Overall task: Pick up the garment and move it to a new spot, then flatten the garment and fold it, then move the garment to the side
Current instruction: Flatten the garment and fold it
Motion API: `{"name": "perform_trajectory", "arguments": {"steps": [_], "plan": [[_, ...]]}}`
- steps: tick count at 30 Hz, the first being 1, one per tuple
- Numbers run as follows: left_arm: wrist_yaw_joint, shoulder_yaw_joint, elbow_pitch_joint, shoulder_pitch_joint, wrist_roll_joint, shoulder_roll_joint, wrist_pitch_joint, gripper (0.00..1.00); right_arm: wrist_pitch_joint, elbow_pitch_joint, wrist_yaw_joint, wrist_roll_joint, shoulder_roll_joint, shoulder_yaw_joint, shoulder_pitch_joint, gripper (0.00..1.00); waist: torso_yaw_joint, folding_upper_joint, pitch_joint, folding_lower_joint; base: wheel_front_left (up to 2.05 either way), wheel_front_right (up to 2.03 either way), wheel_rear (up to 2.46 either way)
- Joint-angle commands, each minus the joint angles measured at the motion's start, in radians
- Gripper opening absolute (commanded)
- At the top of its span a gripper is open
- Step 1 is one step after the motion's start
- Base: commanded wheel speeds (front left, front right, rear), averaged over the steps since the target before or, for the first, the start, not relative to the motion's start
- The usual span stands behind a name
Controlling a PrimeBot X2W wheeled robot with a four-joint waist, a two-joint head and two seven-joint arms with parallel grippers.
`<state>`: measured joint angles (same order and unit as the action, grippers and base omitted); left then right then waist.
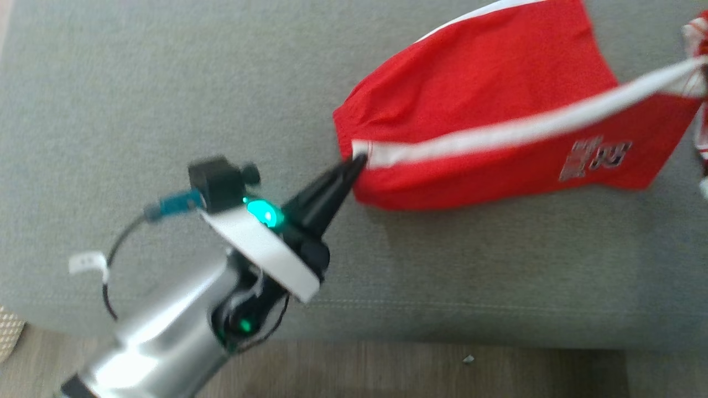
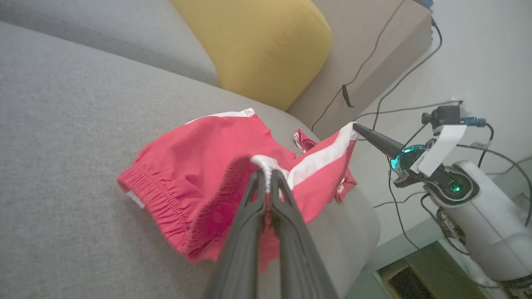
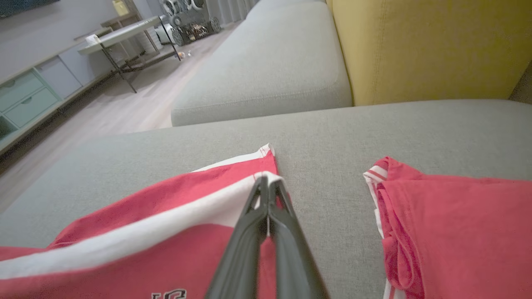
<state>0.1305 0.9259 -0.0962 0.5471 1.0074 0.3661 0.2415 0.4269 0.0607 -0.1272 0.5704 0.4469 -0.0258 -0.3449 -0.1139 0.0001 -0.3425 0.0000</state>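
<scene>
Both my jaws are clamped on the red-and-white cloth shorts (image 1: 487,99), stretched at upper right; flattening and folding not done yet.

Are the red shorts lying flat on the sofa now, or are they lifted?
Partly lifted: the shorts hang stretched between left end effector and right end effector, both shut on its white stripe.

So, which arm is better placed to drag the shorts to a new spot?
Probably left: the left jaws pinch the red shorts' waistband beside bare sofa cushion; the right jaws hold the hem near another red garment.
</scene>
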Motion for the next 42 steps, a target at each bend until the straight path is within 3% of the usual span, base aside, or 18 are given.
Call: {"name": "perform_trajectory", "arguments": {"steps": [1,8,18,26,27,28,29,34,36,39,42], "plan": [[0.000,-0.036,0.010,0.079,0.077,0.006,-0.011,0.00,0.024,-0.013,-0.003,0.006,0.041,0.015,-0.068,0.00,-0.034,-0.0001,-0.040,0.0000,0.00,0.00,0.00],[0.000,-0.044,-0.045,0.217,0.265,-0.009,-0.020,0.00,0.080,0.079,-0.003,0.031,0.091,0.061,-0.264,0.00,-0.067,-0.0001,-0.123,0.0000,0.00,0.00,0.00],[0.000,-0.025,-0.167,0.344,0.330,-0.026,-0.011,0.00,0.130,0.239,-0.003,0.021,0.122,0.197,-0.509,0.00,-0.072,-0.0001,-0.198,0.0000,0.00,0.00,0.00],[0.000,0.001,-0.248,0.392,0.337,-0.044,0.009,0.00,0.099,0.382,-0.003,0.015,0.105,0.261,-0.626,0.00,-0.069,-0.0001,-0.215,0.0000,0.00,0.00,0.00],[0.000,0.000,-0.260,0.392,0.339,-0.046,0.011,0.33,0.083,0.396,-0.003,0.016,0.101,0.263,-0.632,0.07,-0.067,-0.0001,-0.214,0.0000,0.00,0.00,0.00],[0.000,-0.003,-0.268,0.391,0.345,-0.050,0.012,1.00,0.063,0.411,-0.003,0.012,0.097,0.265,-0.637,0.77,-0.066,-0.0001,-0.212,0.0000,0.00,0.00,0.00],[0.000,-0.004,-0.269,0.388,0.349,-0.054,0.014,1.00,0.043,0.426,-0.003,0.010,0.092,0.265,-0.639,1.00,-0.064,-0.0001,-0.208,0.0000,0.00,0.00,0.00],[0.000,-0.020,-0.265,0.345,0.340,-0.050,0.019,1.00,-0.041,0.438,-0.003,0.046,0.061,0.271,-0.594,1.00,-0.059,-0.0001,-0.170,0.0000,0.00,0.00,0.00],[0.000,-0.074,-0.266,0.310,0.288,-0.049,0.020,1.00,-0.078,0.420,-0.003,0.050,0.064,0.277,-0.549,1.00,-0.058,-0.0001,-0.146,0.0000,0.00,0.00,0.00],[-0.011,-0.183,-0.259,0.224,0.096,-0.059,0.020,1.00,-0.127,0.382,-0.003,0.080,0.051,0.272,-0.448,1.00,-0.060,-0.0001,-0.105,0.0000,0.00,0.00,0.00],[-0.091,-0.323,-0.182,0.097,-0.164,-0.101,0.020,1.00,-0.150,0.356,-0.003,0.090,0.045,0.266,-0.336,1.00,-0.061,-0.0001,-0.067,0.0000,0.00,0.00,0.00]]}}
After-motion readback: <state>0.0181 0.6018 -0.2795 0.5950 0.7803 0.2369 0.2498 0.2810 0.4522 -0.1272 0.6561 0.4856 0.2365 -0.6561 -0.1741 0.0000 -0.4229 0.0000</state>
